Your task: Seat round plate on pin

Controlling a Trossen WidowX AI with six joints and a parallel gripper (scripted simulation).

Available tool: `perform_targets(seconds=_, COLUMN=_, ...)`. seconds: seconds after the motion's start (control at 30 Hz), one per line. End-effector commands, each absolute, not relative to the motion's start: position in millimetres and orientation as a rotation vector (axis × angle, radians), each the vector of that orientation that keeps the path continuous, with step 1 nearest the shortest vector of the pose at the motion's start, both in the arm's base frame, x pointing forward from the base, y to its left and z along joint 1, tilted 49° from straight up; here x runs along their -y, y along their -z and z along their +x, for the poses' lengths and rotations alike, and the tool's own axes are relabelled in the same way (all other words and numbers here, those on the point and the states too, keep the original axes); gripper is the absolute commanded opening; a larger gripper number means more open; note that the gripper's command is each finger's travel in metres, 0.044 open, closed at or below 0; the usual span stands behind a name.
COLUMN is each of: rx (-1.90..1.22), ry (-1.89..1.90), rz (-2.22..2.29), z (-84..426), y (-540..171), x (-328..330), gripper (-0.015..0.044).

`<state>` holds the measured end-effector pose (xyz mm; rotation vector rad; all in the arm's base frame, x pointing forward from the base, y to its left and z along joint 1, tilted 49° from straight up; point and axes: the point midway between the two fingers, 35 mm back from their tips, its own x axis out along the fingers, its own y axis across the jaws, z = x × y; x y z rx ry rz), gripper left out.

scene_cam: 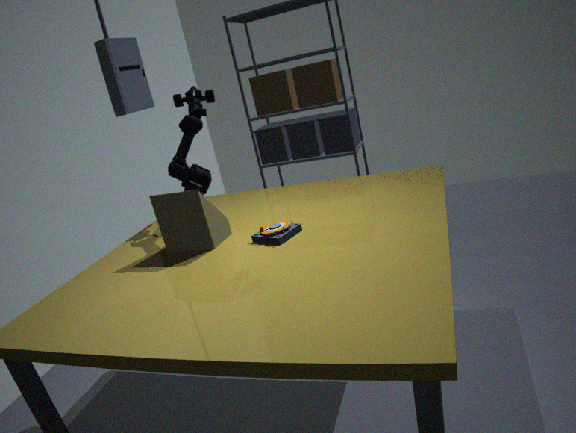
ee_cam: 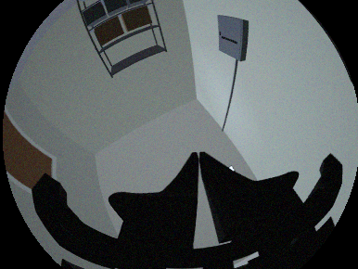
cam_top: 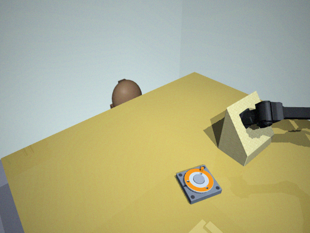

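Nearest, round plate (cam_top: 198, 179) on grey base (cam_top: 199, 195), orange tab (cam_top: 201, 168) toward the far edge, seemingly off the pin. Beyond, tan wedge block (scene_cam: 188, 226). Farthest, gripper (scene_cam: 193, 96) raised high, fingers pressed together, empty. Best swung over, then nudged against the tab.

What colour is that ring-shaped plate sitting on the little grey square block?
The plate is orange with a pale grey inner ring; the top view shows it best.

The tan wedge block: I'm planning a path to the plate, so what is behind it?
Behind the tan wedge block the arm rises, its shut, empty gripper pointing up. The arm's base is hidden by the block.
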<state>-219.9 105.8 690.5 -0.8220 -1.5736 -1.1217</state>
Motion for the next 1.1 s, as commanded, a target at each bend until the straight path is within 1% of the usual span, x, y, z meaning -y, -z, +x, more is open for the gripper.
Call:
perform_targets(seconds=0.0, rx=1.408, ry=1.048, rz=-0.848, z=-153.2, y=-706.8, x=-73.2, gripper=0.0000)
perform_targets(seconds=0.07, rx=1.331, ry=1.013, rz=-0.857, z=-122.7, y=-711.5, x=-57.7, gripper=0.0000)
perform_targets(seconds=0.1, rx=1.314, ry=1.002, rz=-0.857, z=-115.7, y=-712.3, x=-54.2, gripper=0.0000)
perform_targets(seconds=0.33, rx=1.035, ry=0.807, rz=-0.837, z=4.5, y=-707.4, x=1.9, gripper=0.0000)
perform_targets(seconds=0.37, rx=1.017, ry=0.796, rz=-0.834, z=12.0, y=-706.0, x=5.4, gripper=0.0000)
perform_targets(seconds=0.53, rx=0.802, ry=0.663, rz=-0.792, z=99.3, y=-679.2, x=42.5, gripper=0.0000)
perform_targets(seconds=0.6, rx=0.722, ry=0.612, rz=-0.772, z=130.4, y=-664.8, x=54.2, gripper=0.0000)
perform_targets(seconds=0.63, rx=0.704, ry=0.602, rz=-0.770, z=137.4, y=-661.4, x=56.8, gripper=0.0000)
perform_targets(seconds=0.7, rx=0.603, ry=0.543, rz=-0.755, z=174.8, y=-639.9, x=70.3, gripper=0.0000)
perform_targets(seconds=0.83, rx=0.442, ry=0.444, rz=-0.722, z=230.8, y=-598.5, x=88.9, gripper=0.0000)
perform_targets(seconds=0.9, rx=0.385, ry=0.408, rz=-0.709, z=249.4, y=-581.6, x=94.3, gripper=0.0000)
perform_targets(seconds=0.97, rx=0.279, ry=0.342, rz=-0.686, z=280.8, y=-548.1, x=101.2, gripper=0.0000)
perform_targets(seconds=1.07, rx=0.155, ry=0.260, rz=-0.656, z=313.8, y=-505.2, x=106.0, gripper=0.0000)
